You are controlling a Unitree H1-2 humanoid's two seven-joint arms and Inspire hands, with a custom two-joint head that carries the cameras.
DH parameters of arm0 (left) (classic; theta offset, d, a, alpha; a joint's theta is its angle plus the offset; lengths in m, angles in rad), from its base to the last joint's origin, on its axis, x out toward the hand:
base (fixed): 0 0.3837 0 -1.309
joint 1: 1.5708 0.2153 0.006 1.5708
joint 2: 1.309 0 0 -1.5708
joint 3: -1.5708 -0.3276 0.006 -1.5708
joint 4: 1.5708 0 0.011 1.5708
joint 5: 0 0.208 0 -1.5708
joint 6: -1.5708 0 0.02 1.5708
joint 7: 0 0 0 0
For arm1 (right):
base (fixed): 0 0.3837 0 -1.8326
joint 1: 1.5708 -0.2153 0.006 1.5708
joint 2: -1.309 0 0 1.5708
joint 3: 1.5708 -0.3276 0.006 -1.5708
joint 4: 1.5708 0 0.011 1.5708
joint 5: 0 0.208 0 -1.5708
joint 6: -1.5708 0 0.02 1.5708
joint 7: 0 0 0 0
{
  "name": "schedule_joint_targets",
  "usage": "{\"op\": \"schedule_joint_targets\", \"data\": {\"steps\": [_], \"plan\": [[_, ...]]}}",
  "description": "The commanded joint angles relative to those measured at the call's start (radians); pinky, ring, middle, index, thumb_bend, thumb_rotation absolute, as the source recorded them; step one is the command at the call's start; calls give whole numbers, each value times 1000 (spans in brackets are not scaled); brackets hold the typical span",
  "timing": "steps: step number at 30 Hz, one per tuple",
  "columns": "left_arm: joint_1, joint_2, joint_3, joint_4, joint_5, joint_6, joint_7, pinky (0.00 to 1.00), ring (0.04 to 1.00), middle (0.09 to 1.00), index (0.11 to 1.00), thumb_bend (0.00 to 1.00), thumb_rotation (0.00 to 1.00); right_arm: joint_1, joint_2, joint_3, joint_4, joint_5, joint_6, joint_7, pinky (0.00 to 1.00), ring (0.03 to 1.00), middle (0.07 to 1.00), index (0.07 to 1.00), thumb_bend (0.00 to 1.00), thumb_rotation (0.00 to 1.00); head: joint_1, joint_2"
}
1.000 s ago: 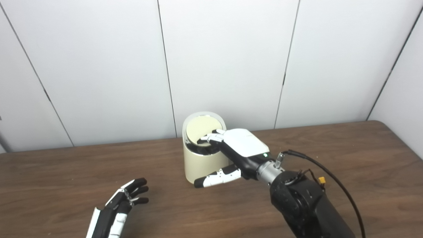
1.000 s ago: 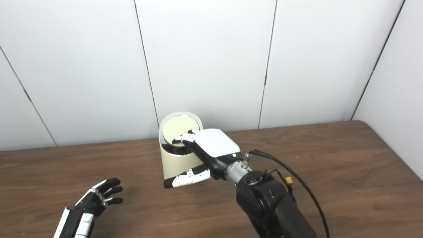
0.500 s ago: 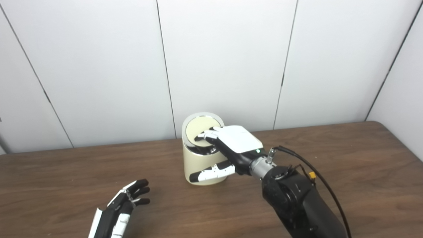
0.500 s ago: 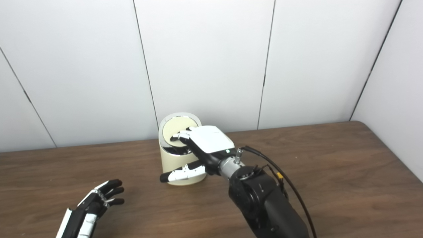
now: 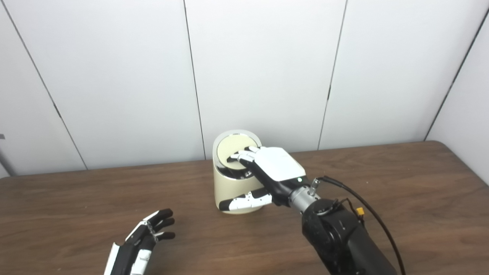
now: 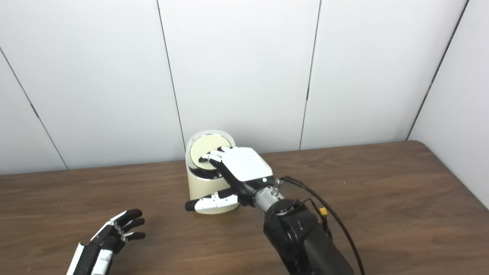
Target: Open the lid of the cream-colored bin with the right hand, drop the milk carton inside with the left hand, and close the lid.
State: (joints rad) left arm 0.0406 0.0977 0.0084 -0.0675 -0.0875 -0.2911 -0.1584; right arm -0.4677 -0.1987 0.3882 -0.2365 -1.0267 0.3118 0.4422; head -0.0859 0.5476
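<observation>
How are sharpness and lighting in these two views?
Left eye view: soft, even light, slight overall softness, faint shadow beside the cream bin. Right eye view: the right hand looks nearly overexposed white; the wooden table shows no glare.

One cream-colored bin [image 5: 233, 189] stood there, with one lid [image 5: 231, 147]; two hands showed, left hand [image 5: 147, 238] and right hand [image 5: 273, 168]; one table [image 5: 401, 183].
</observation>
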Motion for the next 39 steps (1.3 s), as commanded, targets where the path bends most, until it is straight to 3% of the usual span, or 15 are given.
{"op": "schedule_joint_targets", "data": {"steps": [1, 8, 13, 18, 39], "plan": [[4, -1, -2, -4, -13, -17, 1, 681, 800, 831, 827, 692, 844, 88, -20, 17, 80, 22, 63, 108, 891, 927, 874, 840, 844, 883, -1, 2], [8, -1, -4, -12, -4, -13, 4, 675, 792, 824, 823, 684, 851, 91, -9, 1, 34, 47, 67, 102, 902, 933, 882, 841, 839, 876, 2, 3], [11, -1, -5, -18, 4, -4, 8, 673, 792, 824, 822, 698, 850, 97, -8, -11, -12, 51, 6, 21, 889, 909, 854, 815, 816, 822, 4, 6], [8, -2, -6, -12, 16, -6, 11, 677, 792, 825, 824, 700, 864, 78, -13, -3, -41, 41, -21, 1, 910, 915, 862, 832, 806, 826, 4, 5], [0, -5, -14, 1, 52, -27, 27, 658, 782, 818, 818, 688, 879, 87, -1, -21, -75, 28, -24, -27, 882, 914, 876, 840, 829, 802, 2, -5]]}}
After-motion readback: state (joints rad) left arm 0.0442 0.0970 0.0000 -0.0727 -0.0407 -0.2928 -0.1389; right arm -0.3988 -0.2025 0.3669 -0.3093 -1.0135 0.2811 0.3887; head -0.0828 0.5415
